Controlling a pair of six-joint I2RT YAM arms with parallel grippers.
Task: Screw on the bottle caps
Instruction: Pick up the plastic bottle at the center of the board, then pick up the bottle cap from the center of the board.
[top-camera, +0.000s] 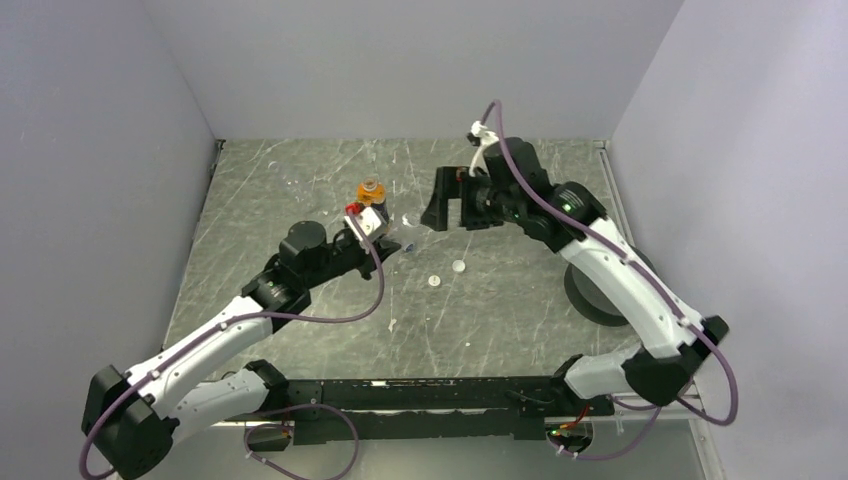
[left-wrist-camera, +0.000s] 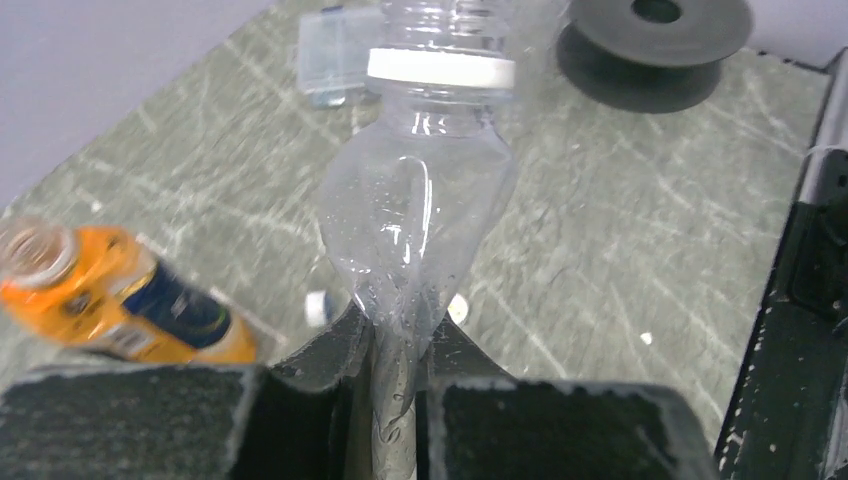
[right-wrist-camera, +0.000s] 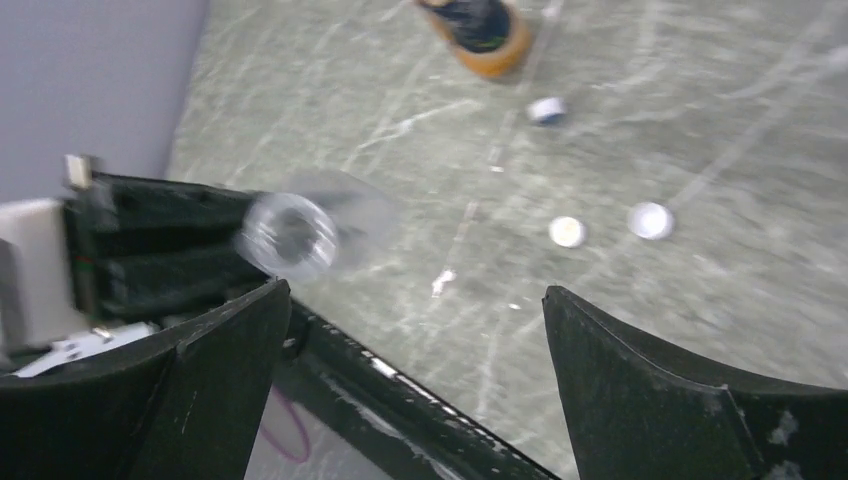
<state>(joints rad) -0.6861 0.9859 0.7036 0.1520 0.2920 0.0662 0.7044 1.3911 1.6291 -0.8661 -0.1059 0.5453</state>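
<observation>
The left gripper is clamped shut on the lower body of a clear bottle, pinching the plastic flat between its fingers at the bottom centre of the left wrist view. The bottle's neck, with a white ring around it, points to the top of that frame. An orange bottle with a dark label sits at the lower left, a clear box at the top, and a black disc at the upper right.

In the overhead view the right gripper hangs just right of centre with its jaws wide apart and nothing between them. Two white caps lie on the table below it, near the middle of the frame. In the right wrist view a blurred circle at left centre seems to be the clear bottle's open mouth, and a blue-topped cap lies near the top.
</observation>
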